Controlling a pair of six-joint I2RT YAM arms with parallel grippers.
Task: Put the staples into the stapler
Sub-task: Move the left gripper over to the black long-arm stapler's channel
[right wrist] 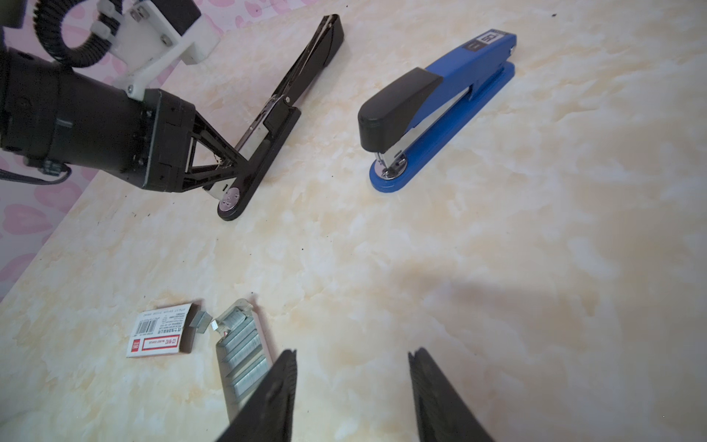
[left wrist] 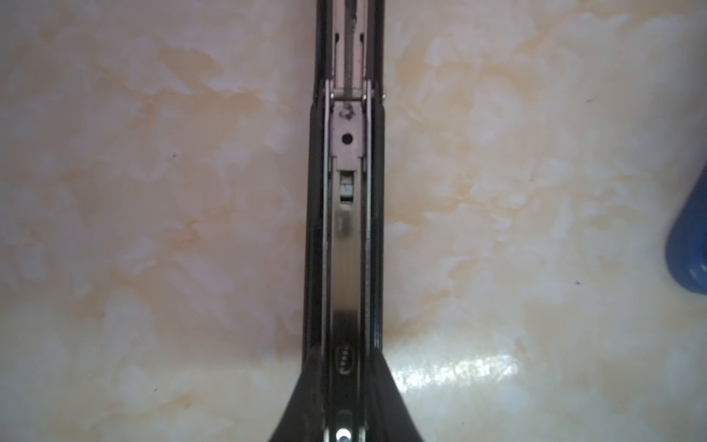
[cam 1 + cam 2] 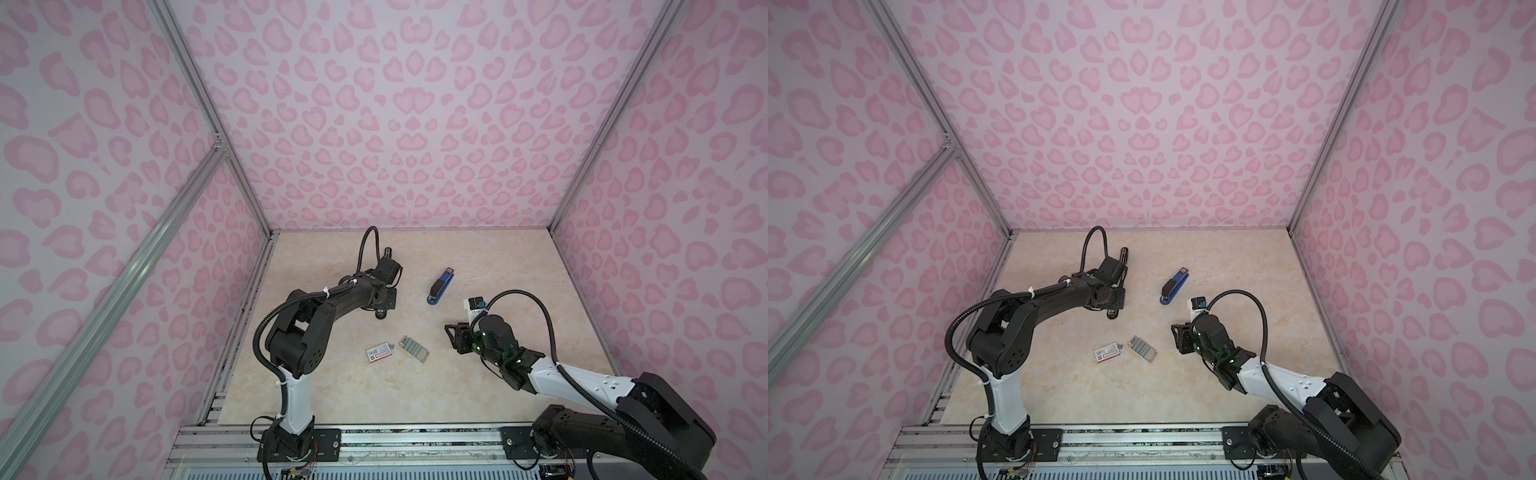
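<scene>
My left end effector (image 1: 231, 172) clamps the opened black stapler (image 1: 306, 61); my right end effector (image 1: 352, 354) hangs half-open, empty, staples (image 1: 241, 344) unloaded.

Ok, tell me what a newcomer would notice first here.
The black stapler lies folded open left of centre, with the left gripper closed on its near end. A closed blue stapler sits to its right, untouched. Nearer the front, the staples lie in a grey block beside a white box, with the open right gripper hovering close by.
</scene>
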